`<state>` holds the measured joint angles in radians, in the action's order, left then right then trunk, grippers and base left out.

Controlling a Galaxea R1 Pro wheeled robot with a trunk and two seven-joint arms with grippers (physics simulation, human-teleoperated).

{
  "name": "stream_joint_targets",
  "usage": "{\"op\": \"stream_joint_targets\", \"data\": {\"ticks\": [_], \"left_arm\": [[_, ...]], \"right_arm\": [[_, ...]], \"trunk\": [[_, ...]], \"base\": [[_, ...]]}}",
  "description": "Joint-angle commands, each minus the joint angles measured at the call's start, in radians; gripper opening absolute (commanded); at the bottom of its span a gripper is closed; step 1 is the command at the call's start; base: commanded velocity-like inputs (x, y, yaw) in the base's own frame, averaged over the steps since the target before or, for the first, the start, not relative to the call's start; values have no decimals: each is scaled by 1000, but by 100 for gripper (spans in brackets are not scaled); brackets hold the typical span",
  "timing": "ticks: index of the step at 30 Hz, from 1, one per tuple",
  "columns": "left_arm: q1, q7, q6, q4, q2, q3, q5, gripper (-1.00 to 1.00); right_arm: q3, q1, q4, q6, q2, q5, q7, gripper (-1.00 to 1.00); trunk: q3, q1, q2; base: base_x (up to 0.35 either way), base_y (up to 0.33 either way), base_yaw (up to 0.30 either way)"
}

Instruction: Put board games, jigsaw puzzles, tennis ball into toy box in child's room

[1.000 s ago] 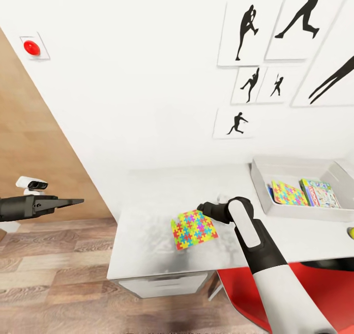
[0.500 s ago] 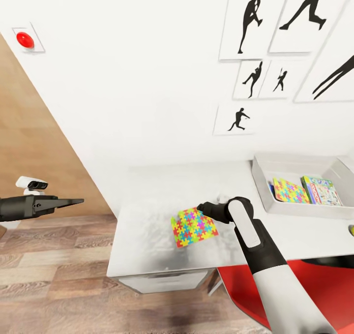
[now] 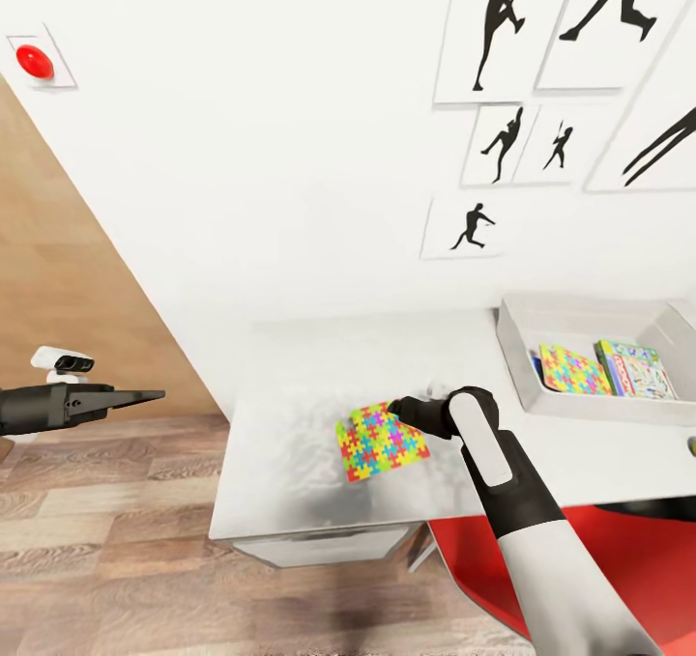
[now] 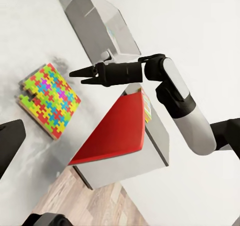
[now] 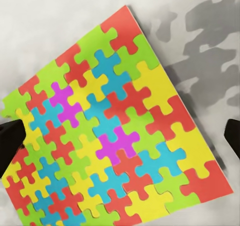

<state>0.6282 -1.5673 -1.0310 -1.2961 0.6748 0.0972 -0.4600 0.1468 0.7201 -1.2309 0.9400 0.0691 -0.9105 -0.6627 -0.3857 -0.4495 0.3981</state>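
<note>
On the table point(image 3: 290, 395) lies a jigsaw puzzle point(image 3: 380, 441) point(image 5: 115, 131) point(image 4: 48, 99), a flat multicoloured square. My right gripper point(image 3: 391, 408) point(image 5: 122, 141) point(image 4: 80, 76) hangs open just above its far right corner, its fingers point(image 5: 10, 146) wide apart on either side of the sheet. The toy box point(image 3: 590, 320) point(image 4: 95, 16) stands at the table's right end and holds another jigsaw puzzle point(image 3: 572, 369) and a board game point(image 3: 633, 368). A sliver of the tennis ball point(image 3: 691, 446) shows at the right edge. My left gripper point(image 3: 145, 397) point(image 4: 27, 181) is open and empty, over the floor far to the left.
A red chair point(image 3: 599, 550) point(image 4: 117, 131) is tucked under the table beneath my right arm. The white wall with black baseball-player pictures point(image 3: 503, 144) runs directly behind the table. Wood-plank floor point(image 3: 106, 540) lies to the left and in front.
The camera has shifted a little, so wall and table sit slightly differently in the picture. Both arms keep their poses; the puzzle lies flat as before.
</note>
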Motion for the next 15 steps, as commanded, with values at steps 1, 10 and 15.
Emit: {"op": "stream_joint_targets", "data": {"ticks": [1, 10, 15], "left_arm": [[1, -4, -11, 0, 0, -1, 0, 100], [1, -4, -11, 0, 0, -1, 0, 100], [1, -4, -11, 0, 0, -1, 0, 100]], "right_arm": [[1, 1, -1, 2, 0, -9, -11, 100], [2, 1, -2, 1, 1, -8, -11, 100], [2, 1, -2, 1, 0, -8, -11, 100]], "trunk": [[-3, -1, 2], [-18, -1, 2], [-26, -1, 2]], "base": [[0, 0, 0], [0, 0, 0], [0, 0, 0]]}}
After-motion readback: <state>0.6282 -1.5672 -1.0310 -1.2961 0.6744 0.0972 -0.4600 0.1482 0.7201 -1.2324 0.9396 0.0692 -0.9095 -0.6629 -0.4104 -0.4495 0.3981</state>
